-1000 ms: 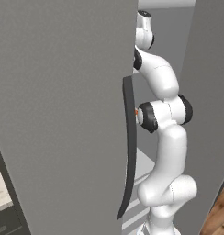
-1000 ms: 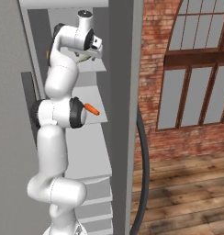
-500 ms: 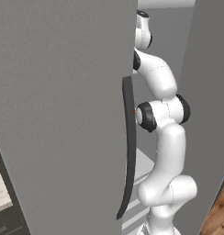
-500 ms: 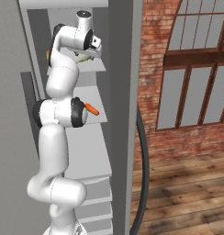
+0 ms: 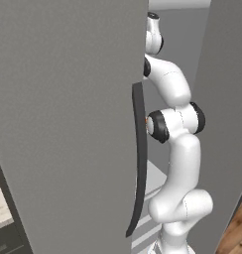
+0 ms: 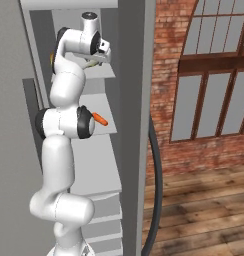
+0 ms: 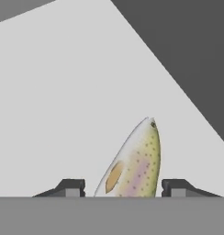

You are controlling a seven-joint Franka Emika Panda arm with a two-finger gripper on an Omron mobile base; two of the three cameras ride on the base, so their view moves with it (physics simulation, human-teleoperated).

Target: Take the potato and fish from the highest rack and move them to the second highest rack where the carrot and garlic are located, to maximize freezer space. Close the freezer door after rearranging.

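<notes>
Your arm has barely shifted over the last second. On the pale grey highest rack, the dark two-finger gripper straddles the speckled yellow-green fish; contact isn't discernible. Closing off-centre could squirt its tapered body sideways off the shelf.

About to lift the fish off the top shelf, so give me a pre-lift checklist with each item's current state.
1. Fish lies between the fingertips in the hand view: ok.
2. Fingers touching the fish on both sides: not ok, a gap shows on each side.
3. Gripper closed enough to lift: not ok, still open.
4. Fish resting on the highest rack: ok.
5. Carrot on the second highest rack, bare board beside it: ok.
6. Freezer door open, clear of the arm: ok.
</notes>
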